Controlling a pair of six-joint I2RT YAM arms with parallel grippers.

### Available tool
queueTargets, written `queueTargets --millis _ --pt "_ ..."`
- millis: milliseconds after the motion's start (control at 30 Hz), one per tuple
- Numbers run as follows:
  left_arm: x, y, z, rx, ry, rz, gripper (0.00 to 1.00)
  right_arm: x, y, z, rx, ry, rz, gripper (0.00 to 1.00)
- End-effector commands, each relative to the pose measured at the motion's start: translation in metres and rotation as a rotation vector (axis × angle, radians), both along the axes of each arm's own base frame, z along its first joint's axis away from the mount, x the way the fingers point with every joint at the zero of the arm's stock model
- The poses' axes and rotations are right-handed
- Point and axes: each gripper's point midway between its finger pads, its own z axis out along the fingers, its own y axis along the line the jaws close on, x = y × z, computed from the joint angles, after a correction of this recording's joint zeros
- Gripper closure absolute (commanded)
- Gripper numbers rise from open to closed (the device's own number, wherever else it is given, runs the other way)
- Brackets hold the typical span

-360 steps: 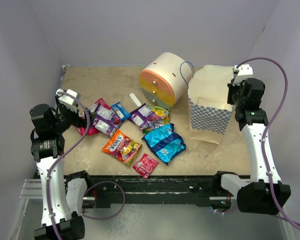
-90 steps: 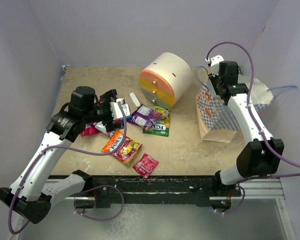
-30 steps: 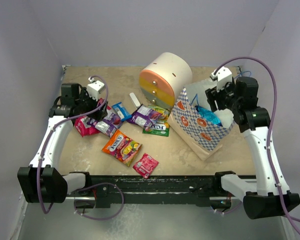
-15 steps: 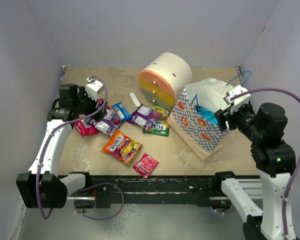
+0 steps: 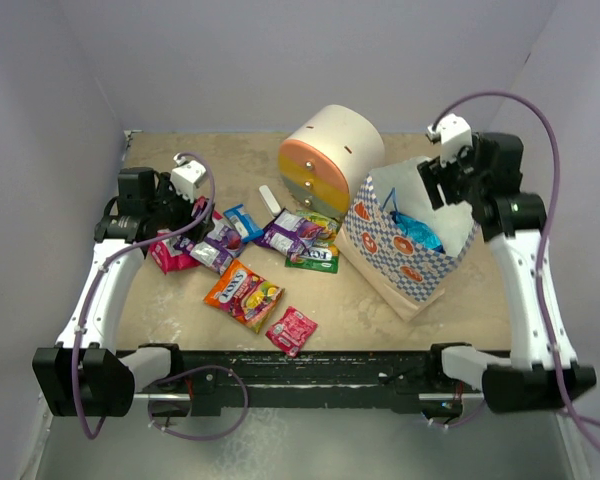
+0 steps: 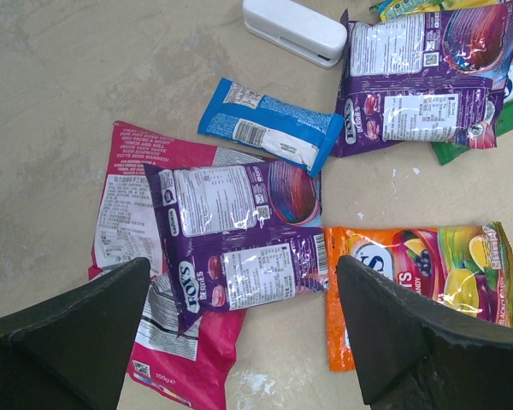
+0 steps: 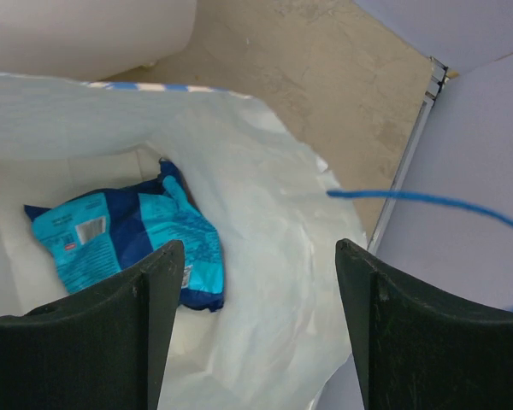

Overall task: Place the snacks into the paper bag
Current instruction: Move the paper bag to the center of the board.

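Observation:
The paper bag (image 5: 398, 248) lies tilted at centre right, mouth facing up and to the right. A blue snack (image 7: 128, 239) rests inside on the bag's white lining (image 7: 274, 256). My right gripper (image 7: 261, 325) hovers open and empty over the mouth, near the blue cord handle (image 7: 427, 201). My left gripper (image 6: 244, 342) stands open above a purple snack (image 6: 239, 239) lying on a pink one (image 6: 137, 265). Around them are a blue bar (image 6: 269, 134), a second purple packet (image 6: 419, 77), an orange packet (image 6: 419, 282) and a green one (image 5: 315, 258). A small pink packet (image 5: 291, 330) lies near the front edge.
The cream round drawer unit (image 5: 332, 160) stands just left of the bag's mouth. A white stick-shaped object (image 6: 295, 30) lies beside the blue bar. Lilac walls close in the table at the left, back and right.
My right arm has swung from the right side back up over the bag's mouth. The bag, the snacks and my left arm have barely moved.

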Motion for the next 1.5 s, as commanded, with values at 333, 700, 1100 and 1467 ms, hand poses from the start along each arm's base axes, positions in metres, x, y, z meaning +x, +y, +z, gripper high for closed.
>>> queueTargets --millis 333,700,1100,1467 --pt "0.0 -0.005 0.02 -0.012 -0.085 -0.035 0.07 0.056 -0.012 -0.001 -0.156 0.143 0.266 0.17" --pt "0.0 -0.004 0.018 -0.007 -0.082 -0.036 0.06 0.082 -0.008 -0.046 -0.144 0.28 0.39 0.18" --pt "0.001 -0.004 0.013 -0.002 -0.08 -0.042 0.06 0.09 -0.005 -0.065 -0.108 0.343 0.47 0.5" --pt "0.001 -0.007 0.015 -0.008 -0.085 -0.056 0.05 0.081 -0.051 -0.057 -0.094 0.346 0.3 1.0"
